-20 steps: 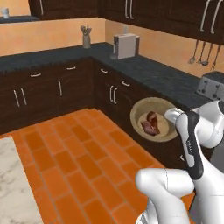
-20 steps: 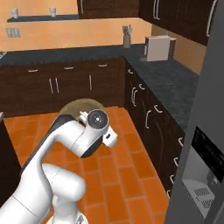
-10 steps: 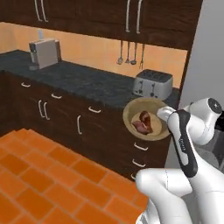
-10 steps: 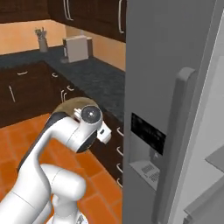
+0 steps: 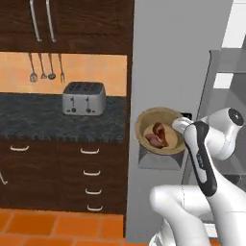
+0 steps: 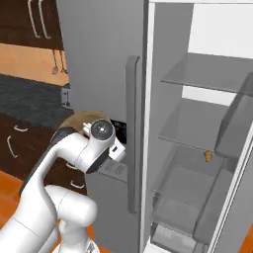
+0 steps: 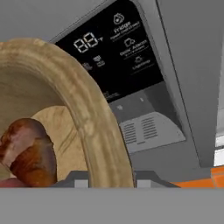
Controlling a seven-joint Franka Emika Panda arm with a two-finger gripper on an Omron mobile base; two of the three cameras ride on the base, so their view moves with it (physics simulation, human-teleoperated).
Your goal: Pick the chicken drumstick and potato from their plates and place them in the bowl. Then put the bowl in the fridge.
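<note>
A white robot arm's two-finger gripper [image 7: 106, 177] is clamped on the thick rim of a round tan wooden bowl [image 5: 160, 130]. The bowl, holding reddish-brown meat pieces [image 5: 157, 136], hangs before the grey steel fridge's dark dispenser panel [image 7: 114, 48].

Bowl with both foods held up in front of the fridge

The tan wooden bowl [image 5: 160, 131] hung in the air, tipped so its hollow faced the left base camera, with its thick rim [image 7: 89, 122] close in the hand view. Inside lay two reddish-brown pieces touching each other, the chicken drumstick [image 5: 158, 129] above and the potato [image 5: 154, 140] below, though which was which could not be told for sure. Behind the bowl stood the grey fridge [image 6: 99, 59], its dark dispenser panel [image 7: 118, 48] just beyond the rim; one door was shut with a long bar handle [image 6: 131, 133], the other side stood open on glass shelves [image 6: 192, 128].
</note>
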